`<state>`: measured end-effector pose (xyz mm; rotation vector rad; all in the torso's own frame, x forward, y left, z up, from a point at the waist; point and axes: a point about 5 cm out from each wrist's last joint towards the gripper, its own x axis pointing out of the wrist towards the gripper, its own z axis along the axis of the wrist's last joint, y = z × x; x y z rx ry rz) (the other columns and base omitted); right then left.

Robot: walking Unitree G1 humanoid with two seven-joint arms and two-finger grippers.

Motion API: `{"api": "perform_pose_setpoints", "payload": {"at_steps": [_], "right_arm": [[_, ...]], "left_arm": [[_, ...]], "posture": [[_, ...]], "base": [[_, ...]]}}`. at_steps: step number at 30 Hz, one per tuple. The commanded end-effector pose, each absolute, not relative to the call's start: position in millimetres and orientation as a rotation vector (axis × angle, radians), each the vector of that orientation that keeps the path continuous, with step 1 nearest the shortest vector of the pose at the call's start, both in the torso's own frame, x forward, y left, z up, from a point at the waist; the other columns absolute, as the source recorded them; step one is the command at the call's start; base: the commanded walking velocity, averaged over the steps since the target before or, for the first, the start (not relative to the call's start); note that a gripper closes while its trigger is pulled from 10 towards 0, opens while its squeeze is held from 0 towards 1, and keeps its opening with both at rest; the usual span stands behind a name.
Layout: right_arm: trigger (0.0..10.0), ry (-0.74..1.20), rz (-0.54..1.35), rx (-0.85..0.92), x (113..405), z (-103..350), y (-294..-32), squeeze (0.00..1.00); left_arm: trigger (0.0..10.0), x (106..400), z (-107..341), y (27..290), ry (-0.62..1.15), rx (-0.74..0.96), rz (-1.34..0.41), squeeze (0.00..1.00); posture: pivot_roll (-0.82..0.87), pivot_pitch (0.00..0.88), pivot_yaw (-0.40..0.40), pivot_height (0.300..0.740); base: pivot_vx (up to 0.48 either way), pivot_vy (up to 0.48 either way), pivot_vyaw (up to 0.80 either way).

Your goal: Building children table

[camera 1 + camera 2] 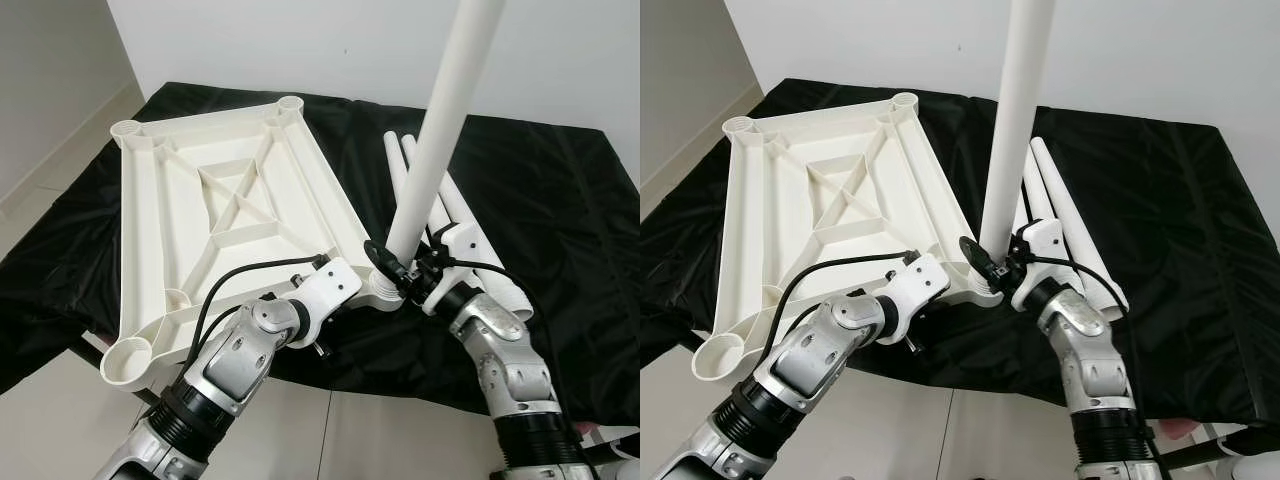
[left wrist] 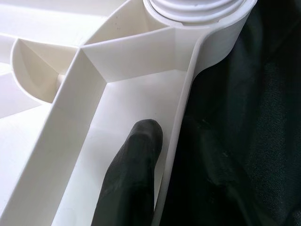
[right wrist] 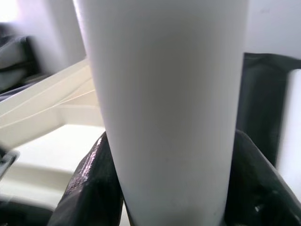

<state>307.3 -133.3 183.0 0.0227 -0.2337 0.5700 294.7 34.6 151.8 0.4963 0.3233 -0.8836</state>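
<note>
The white plastic tabletop lies underside up on a black cloth. A long white leg tube stands upright, leaning slightly, with its lower end at the near right corner socket. My right gripper is shut on the tube just above the socket; its black fingers press both sides. My left gripper clamps the tabletop's rim beside that corner. One of its fingers lies inside the rim wall, and the other is hidden behind the wall.
Spare white leg tubes lie on the cloth right of the tabletop. Three other corner sockets stand empty. The cloth's front edge drops to a tiled floor. A white wall runs behind.
</note>
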Motion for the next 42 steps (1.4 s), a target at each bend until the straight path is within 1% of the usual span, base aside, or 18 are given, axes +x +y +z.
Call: {"api": "perform_pose_setpoints", "payload": {"at_steps": [1, 2, 4, 6, 7, 8, 9, 17, 18, 19, 20, 30, 35, 36, 37, 42], "right_arm": [[10.0, -0.232, 0.556, 0.054, 303.5, 179.9, -114.6, 0.0], [10.0, -0.226, 0.514, 0.073, 302.0, 177.0, -107.6, 0.0], [10.0, -0.226, 0.514, 0.073, 302.0, 177.0, -107.6, 0.0], [10.0, -0.215, 0.432, 0.104, 301.7, 173.5, -100.9, 0.0], [10.0, -0.215, 0.432, 0.104, 301.7, 173.5, -100.9, 0.0], [10.0, -0.215, 0.328, 0.097, 302.3, 171.9, -95.1, 0.0], [10.0, -0.217, 0.299, 0.097, 302.3, 171.7, -93.1, 0.0], [10.0, -0.207, 0.184, 0.118, 300.3, 169.6, -84.6, 0.0], [10.0, -0.21, 0.187, 0.123, 299.2, 169.6, -83.6, 0.31], [10.0, -0.21, 0.187, 0.123, 299.2, 169.6, -83.6, 0.31], [10.0, -0.21, 0.185, 0.124, 298.1, 169.3, -83.5, 1.0], [10.0, -0.252, 0.206, 0.151, 292.0, 174.7, -88.6, 1.0], [10.0, -0.281, 0.186, 0.149, 287.0, 177.4, -99.9, 1.0], [10.0, -0.291, 0.171, 0.126, 285.9, 177.9, -104.4, 1.0], [10.0, -0.302, 0.162, 0.121, 284.1, 179.1, -109.0, 0.0], [10.0, -0.319, 0.152, 0.1, 279.1, 180.0, -116.3, 0.0]], "left_arm": [[10.0, 285.1, 124.4, 34.0, 0.463, 0.485, -0.925, 0.0], [10.0, 284.9, 124.3, 33.8, 0.462, 0.482, -0.923, 0.0], [10.0, 284.9, 124.3, 33.8, 0.462, 0.482, -0.923, 0.0], [10.0, 284.6, 124.2, 33.3, 0.462, 0.479, -0.921, 0.0], [10.0, 284.6, 124.2, 33.3, 0.462, 0.479, -0.921, 0.0], [10.0, 284.2, 123.9, 32.6, 0.461, 0.477, -0.921, 0.0], [10.0, 284.0, 123.8, 32.3, 0.461, 0.477, -0.921, 0.0], [10.0, 283.4, 123.9, 29.7, 0.456, 0.474, -0.926, 0.0], [10.0, 283.2, 123.8, 29.6, 0.456, 0.474, -0.926, 0.0], [10.0, 283.2, 123.8, 29.6, 0.456, 0.474, -0.926, 0.0], [10.0, 283.1, 123.6, 29.9, 0.457, 0.475, -0.927, 0.0], [10.0, 283.7, 123.5, 31.5, 0.458, 0.478, -0.923, 0.0], [10.0, 284.1, 123.1, 32.3, 0.458, 0.48, -0.92, 0.0], [10.0, 284.1, 122.9, 32.6, 0.457, 0.481, -0.921, 0.0], [10.0, 284.3, 123.0, 32.8, 0.456, 0.483, -0.921, 0.0], [10.0, 285.0, 123.2, 33.4, 0.453, 0.49, -0.925, 0.0]], "posture": [[-0.09, 0.153, 0.027, 0.74], [-0.09, 0.151, 0.025, 0.74], [-0.09, 0.151, 0.025, 0.74], [-0.09, 0.147, 0.023, 0.74], [-0.09, 0.147, 0.023, 0.74], [-0.09, 0.143, 0.02, 0.74], [-0.09, 0.143, 0.02, 0.74], [-0.09, 0.137, 0.02, 0.74], [-0.09, 0.135, 0.021, 0.74], [-0.09, 0.135, 0.021, 0.74], [-0.09, 0.134, 0.021, 0.74], [-0.09, 0.138, 0.019, 0.74], [-0.1, 0.138, 0.018, 0.74], [-0.1, 0.137, 0.02, 0.74], [-0.1, 0.137, 0.021, 0.74], [-0.11, 0.135, 0.027, 0.74]], "base": [[0.0, 0.0, 0.0], [0.0, 0.0, 0.0], [0.0, 0.0, 0.0], [0.0, 0.0, 0.0], [0.0, 0.0, 0.0], [0.0, 0.0, 0.0], [0.0, 0.0, 0.0], [0.0, 0.0, 0.0], [0.0, 0.0, 0.0], [0.0, 0.0, 0.0], [0.0, 0.0, 0.0], [0.0, 0.0, 0.0], [0.0, 0.0, 0.0], [0.0, 0.0, 0.0], [0.0, 0.0, 0.0], [0.0, 0.0, 0.0]]}}
